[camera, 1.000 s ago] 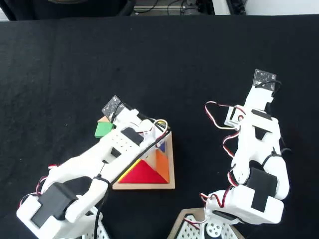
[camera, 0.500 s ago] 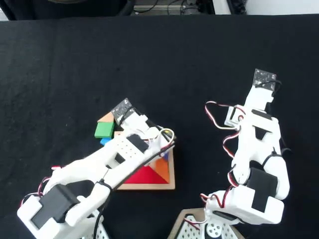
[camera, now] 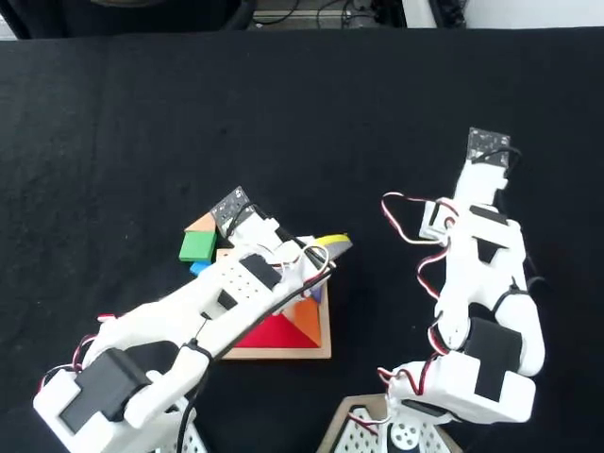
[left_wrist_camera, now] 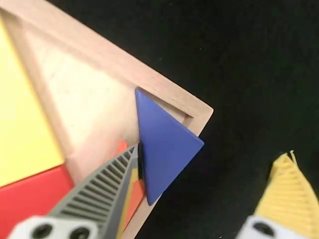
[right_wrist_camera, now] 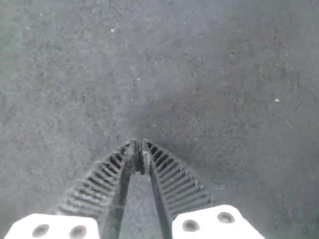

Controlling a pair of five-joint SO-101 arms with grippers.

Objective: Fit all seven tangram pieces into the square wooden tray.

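A black cloth [camera: 311, 104] covers the table, with cables [camera: 349, 11] lying beyond its far edge near a white surface [camera: 528, 11].

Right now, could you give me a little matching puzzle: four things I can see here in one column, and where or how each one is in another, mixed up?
Things:
1. blue triangle
2. green piece
3. red triangle
4. right gripper

Places or states:
A. shut, above the bare black cloth
B. inside the tray
C. overlapping the tray's corner rim
D. on the black cloth, outside the tray

Pairs: 1-C, 2-D, 3-B, 4-A.
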